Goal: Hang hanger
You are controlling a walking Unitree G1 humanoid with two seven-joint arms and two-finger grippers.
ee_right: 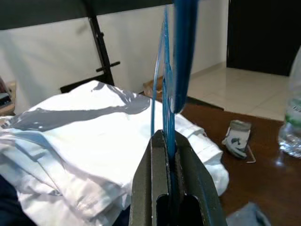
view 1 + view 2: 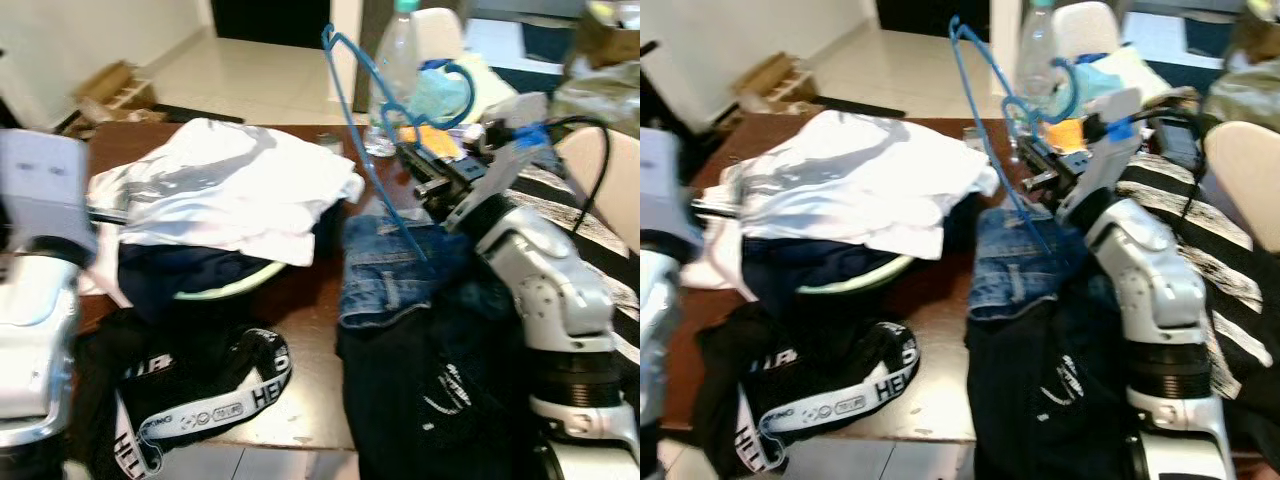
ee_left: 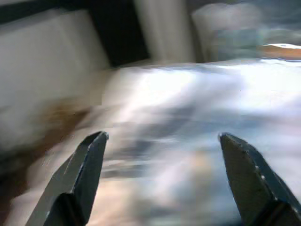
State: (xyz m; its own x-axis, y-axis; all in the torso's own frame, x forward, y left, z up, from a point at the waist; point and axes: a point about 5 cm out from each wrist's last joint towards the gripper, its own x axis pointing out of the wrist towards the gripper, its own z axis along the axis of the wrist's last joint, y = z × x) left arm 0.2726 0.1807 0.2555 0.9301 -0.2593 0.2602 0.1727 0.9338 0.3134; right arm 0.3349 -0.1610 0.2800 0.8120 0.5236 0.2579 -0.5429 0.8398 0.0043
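Brown counter (image 2: 310, 330) piled with clothes: white shirt (image 2: 225, 190), jeans (image 2: 385, 270), black garments. Right gripper (image 1: 170, 141) pinches the blue hanger (image 2: 362, 110), held upright above the jeans. Left gripper (image 3: 162, 141) spread wide over the white shirt. Bottle (image 2: 392, 80) behind.

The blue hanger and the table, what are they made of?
The blue hanger, pinched in the right gripper, looks like smooth plastic, or maybe coated wire: it is thin, evenly coloured and see-through in places. The table looks like dark polished wood, reddish brown with a soft shine.
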